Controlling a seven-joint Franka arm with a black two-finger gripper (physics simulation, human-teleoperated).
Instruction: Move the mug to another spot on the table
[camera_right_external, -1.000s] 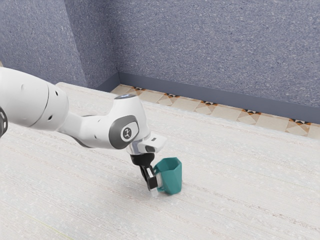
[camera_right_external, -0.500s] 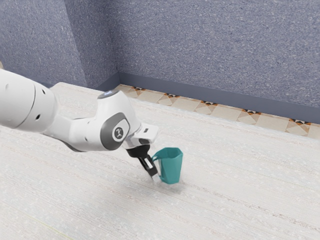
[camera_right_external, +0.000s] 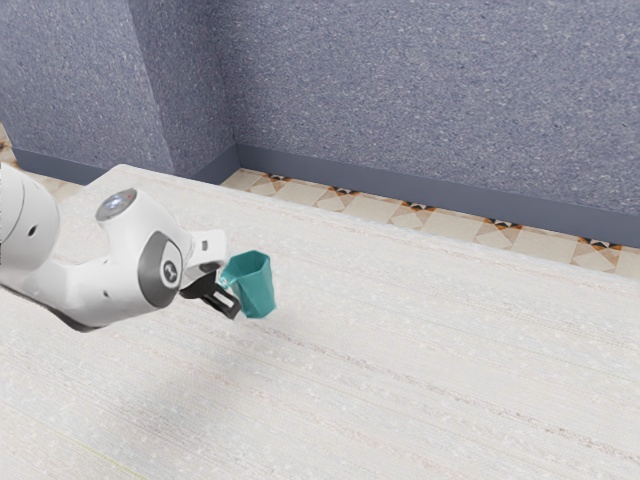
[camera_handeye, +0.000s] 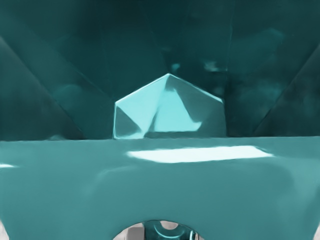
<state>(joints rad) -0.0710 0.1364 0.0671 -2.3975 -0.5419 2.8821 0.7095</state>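
Observation:
A teal faceted mug (camera_right_external: 251, 283) hangs above the pale table (camera_right_external: 420, 330), tilted with its mouth toward the exterior view's upper left. My gripper (camera_right_external: 219, 298) is shut on the mug's handle side, its black fingers at the mug's lower left. The white arm comes in from the exterior view's left. Very close in the wrist view, the mug (camera_handeye: 165, 110) shows its teal wall and inner facets, right under the hand.
The table's far edge (camera_right_external: 400, 225) runs along a strip of patterned floor tiles (camera_right_external: 450, 218) below a grey-blue wall. Open table surface lies to the exterior view's right and in front of the mug.
The mug has left the table and travelled up and toward the exterior view's left with my gripper, from about the view's centre. It is now more tilted. The arm has drawn back.

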